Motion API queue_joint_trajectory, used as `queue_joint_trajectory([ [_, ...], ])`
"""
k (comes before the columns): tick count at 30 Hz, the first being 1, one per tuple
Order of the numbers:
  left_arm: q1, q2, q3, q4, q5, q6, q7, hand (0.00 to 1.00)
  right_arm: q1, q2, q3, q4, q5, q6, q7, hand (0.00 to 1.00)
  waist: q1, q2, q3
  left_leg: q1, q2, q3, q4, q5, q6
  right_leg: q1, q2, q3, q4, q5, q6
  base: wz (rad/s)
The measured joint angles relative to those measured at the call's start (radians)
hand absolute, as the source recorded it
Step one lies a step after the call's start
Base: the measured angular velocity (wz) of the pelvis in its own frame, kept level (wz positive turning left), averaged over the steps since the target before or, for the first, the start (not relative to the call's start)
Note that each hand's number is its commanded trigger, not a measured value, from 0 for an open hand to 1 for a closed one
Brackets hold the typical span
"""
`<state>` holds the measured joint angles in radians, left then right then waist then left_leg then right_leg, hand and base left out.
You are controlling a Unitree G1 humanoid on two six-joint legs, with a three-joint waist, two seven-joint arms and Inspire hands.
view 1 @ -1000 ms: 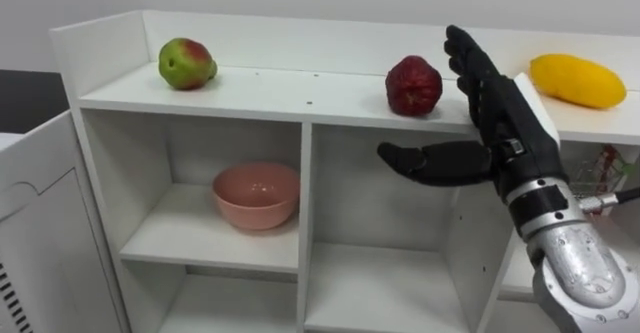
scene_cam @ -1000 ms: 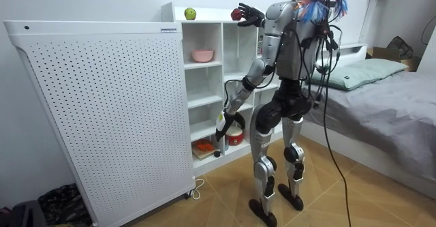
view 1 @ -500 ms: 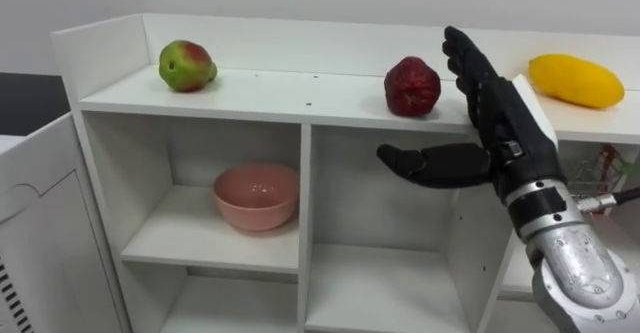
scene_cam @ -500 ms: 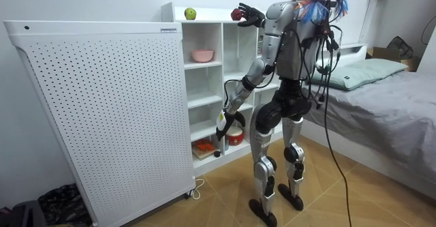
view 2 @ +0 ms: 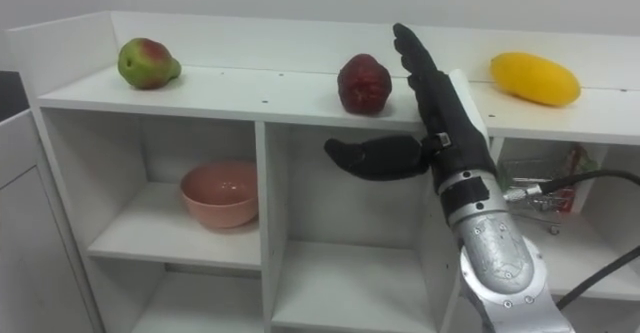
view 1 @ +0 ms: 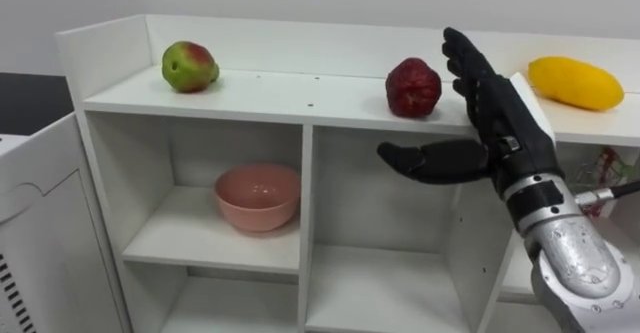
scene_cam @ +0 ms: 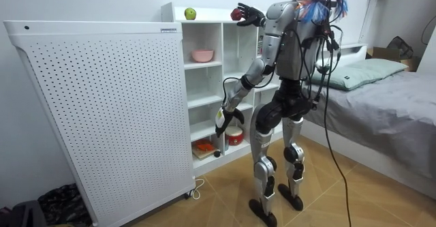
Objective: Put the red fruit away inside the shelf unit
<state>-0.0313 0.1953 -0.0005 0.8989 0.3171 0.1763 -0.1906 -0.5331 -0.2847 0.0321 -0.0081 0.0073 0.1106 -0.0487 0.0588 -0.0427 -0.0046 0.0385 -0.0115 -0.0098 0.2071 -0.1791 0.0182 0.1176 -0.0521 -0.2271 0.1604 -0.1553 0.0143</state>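
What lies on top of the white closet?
On its top board: a green-red fruit at the left, a dark red fruit in the middle, a yellow fruit at the right. The open right hand beside the red one covers part of the board.

On the top board of the white wooden closet (view 1: 280,91) lie three fruits, well apart: a rounded green-and-red fruit (view 1: 188,65) at the left, a dark red bumpy fruit (view 1: 413,86) mid-board, and a long yellow fruit (view 1: 575,82) on its side at the right.
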Motion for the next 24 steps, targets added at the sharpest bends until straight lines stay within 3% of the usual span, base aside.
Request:
queue_joint_trajectory([
  [2, 0.0, 0.002, 0.0, 0.0, 0.001, 0.008, -0.003, 0.0, -0.006, 0.0, 0.0, -0.001, -0.005, 0.003, 0.009, 0.0, 0.001, 0.0, -0.0002, -0.001, 0.0, -0.001, 0.0, 0.0, 0.0, 0.0, 0.0, -0.003, 0.0, 0.0, 0.0, 0.02],
  [3, 0.0, 0.003, 0.0, 0.0, 0.001, 0.008, -0.006, 0.0, -0.008, 0.0, 0.001, -0.001, -0.005, 0.004, 0.01, 0.43, 0.001, -0.001, -0.0004, -0.001, 0.0, -0.001, 0.0, 0.0, 0.0, -0.001, 0.0, -0.003, 0.0, 0.0, 0.0, 0.0],
  [5, 0.0, 0.007, 0.0, 0.0, 0.0, 0.014, -0.02, 0.0, -0.022, -0.001, 0.001, -0.002, -0.004, 0.012, 0.018, 0.71, 0.0, -0.002, -0.0008, -0.01, 0.0, -0.001, 0.0, 0.0, 0.0, -0.008, 0.0, -0.003, 0.0, 0.0, 0.0, 0.0],
  [6, 0.0, 0.007, 0.0, 0.0, 0.0, 0.016, -0.02, 0.0, -0.024, -0.001, 0.001, -0.001, -0.003, 0.013, 0.019, 0.78, 0.0, -0.002, -0.0009, -0.011, 0.0, -0.002, 0.0, 0.0, 0.0, -0.011, 0.0, -0.002, 0.0, 0.0, 0.0, 0.0],
  [8, 0.0, 0.008, 0.0, 0.0, 0.0, 0.02, -0.024, 0.0, -0.026, -0.001, 0.001, 0.001, -0.005, 0.015, 0.019, 1.0, 0.0, -0.002, -0.0008, -0.011, 0.001, -0.003, 0.0, 0.0, 0.0, -0.015, 0.0, -0.001, 0.008, 0.0, 0.0, 0.0],
  [15, -0.002, 0.012, 0.002, 0.0, 0.001, 0.022, -0.038, 0.0, -0.037, -0.007, 0.0, 0.017, -0.02, 0.02, 0.02, 1.0, 0.0, -0.011, 0.0043, -0.022, 0.001, -0.004, 0.014, 0.0, 0.0, -0.019, 0.0, -0.001, 0.01, 0.0, 0.0, 0.0],
  [24, -0.007, 0.02, 0.002, 0.001, -0.009, 0.029, -0.037, 0.0, -0.135, -0.035, -0.006, 0.126, -0.032, 0.021, -0.02, 1.0, 0.018, -0.018, 0.0056, -0.028, 0.0, -0.003, 0.025, -0.001, 0.001, -0.022, 0.0, -0.001, 0.011, 0.0, -0.001, 0.0],
])
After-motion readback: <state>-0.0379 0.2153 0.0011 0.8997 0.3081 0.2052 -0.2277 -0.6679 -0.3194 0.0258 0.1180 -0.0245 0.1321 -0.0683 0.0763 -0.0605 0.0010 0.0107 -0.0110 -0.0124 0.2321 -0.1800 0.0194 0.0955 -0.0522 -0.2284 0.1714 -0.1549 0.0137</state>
